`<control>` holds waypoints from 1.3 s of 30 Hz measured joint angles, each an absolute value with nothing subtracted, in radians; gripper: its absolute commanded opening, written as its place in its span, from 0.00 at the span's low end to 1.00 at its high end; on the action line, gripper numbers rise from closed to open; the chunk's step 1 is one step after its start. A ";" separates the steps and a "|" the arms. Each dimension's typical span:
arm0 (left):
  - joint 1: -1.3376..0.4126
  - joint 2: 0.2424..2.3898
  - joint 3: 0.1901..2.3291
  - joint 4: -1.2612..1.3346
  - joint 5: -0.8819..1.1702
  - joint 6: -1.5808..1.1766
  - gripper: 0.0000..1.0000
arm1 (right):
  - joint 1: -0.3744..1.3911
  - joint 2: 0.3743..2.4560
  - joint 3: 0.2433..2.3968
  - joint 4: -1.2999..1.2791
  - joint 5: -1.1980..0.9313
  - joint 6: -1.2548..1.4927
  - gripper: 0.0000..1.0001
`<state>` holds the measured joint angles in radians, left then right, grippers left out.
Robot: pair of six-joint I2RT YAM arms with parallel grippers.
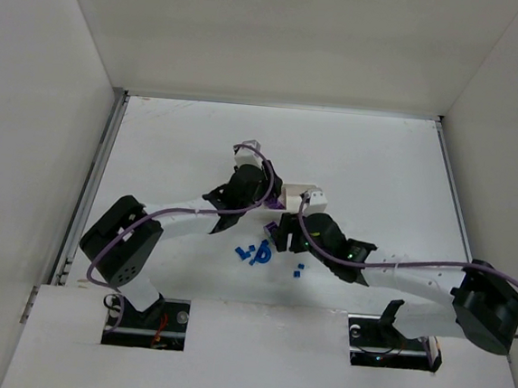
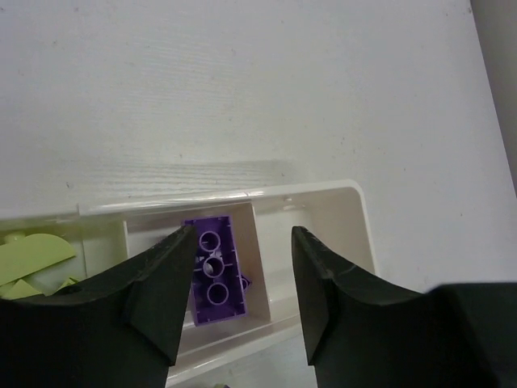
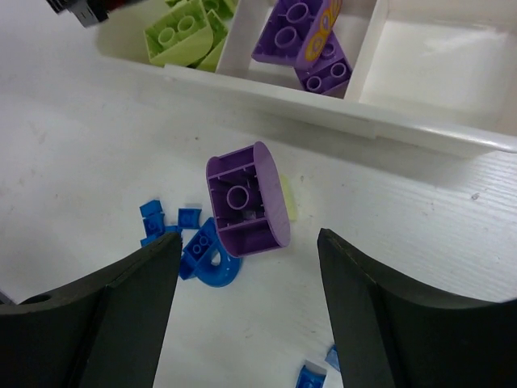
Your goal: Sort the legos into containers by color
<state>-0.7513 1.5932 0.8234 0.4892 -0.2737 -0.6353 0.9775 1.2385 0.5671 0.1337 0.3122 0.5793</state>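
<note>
The white three-compartment tray [image 1: 309, 196] lies mid-table. In the left wrist view my left gripper [image 2: 242, 283] is open and empty, just above the tray [image 2: 347, 202], over a purple brick [image 2: 214, 271] in the middle compartment. Yellow-green pieces [image 2: 32, 263] fill the left compartment. My right gripper [image 3: 246, 267] is open and empty, hovering over a loose purple curved brick [image 3: 246, 202] on the table in front of the tray [image 3: 339, 117]. Several small blue pieces [image 3: 202, 255] lie just left of that brick. A pale yellow-green piece [image 3: 288, 198] lies against its right side.
The tray's right compartment [image 3: 436, 65] holds nothing. More blue bits [image 3: 311, 376] lie near my right finger. From above, the blue pieces [image 1: 254, 253] sit just in front of both grippers, which are close together at the tray. White walls enclose the table.
</note>
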 measured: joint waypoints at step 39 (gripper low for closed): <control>-0.698 0.905 0.396 0.366 -0.236 -0.838 0.54 | 0.932 1.294 0.737 0.080 0.318 0.604 0.30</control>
